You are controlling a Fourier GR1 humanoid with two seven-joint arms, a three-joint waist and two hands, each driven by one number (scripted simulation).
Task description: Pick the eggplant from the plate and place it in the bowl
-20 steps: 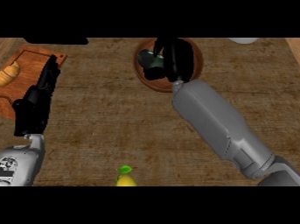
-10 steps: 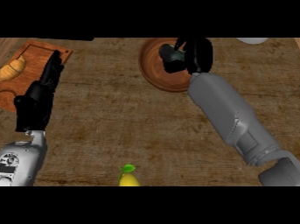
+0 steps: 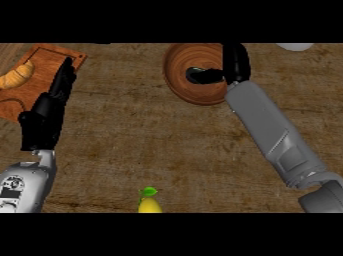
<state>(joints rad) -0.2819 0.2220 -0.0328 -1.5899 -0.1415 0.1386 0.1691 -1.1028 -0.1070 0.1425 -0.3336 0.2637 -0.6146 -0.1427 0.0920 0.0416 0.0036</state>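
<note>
My right hand (image 3: pixel 235 62) is over the round wooden plate (image 3: pixel 183 92), on the plate's right side. Its fingers are curled round the eggplant (image 3: pixel 203 76). The eggplant is a dark lump that sticks out from my hand toward the middle of the plate. It is over the plate, but I cannot tell if it touches the plate or is lifted off it. The eggplant is dark and my hand is black, so it is hard to see where one stops and the other starts. My grey right arm (image 3: pixel 270 130) comes up to the plate from the lower right.

My left hand (image 3: pixel 50 107) is well to the left of the plate. Its fingers are straight and close together, and it holds nothing. The fingertips lie over the right part of a wooden cutting board (image 3: pixel 45 54), which is further from the plate than the hand. A croissant (image 3: pixel 15 76) sits on the board's far left part.

A yellow fruit with a green tip (image 3: pixel 150 202) is on the brown surface (image 3: pixel 144 140), well away from the plate and close to me. A bit of a white thing (image 3: pixel 296 46) shows to the right of the plate. I cannot tell what it is.
</note>
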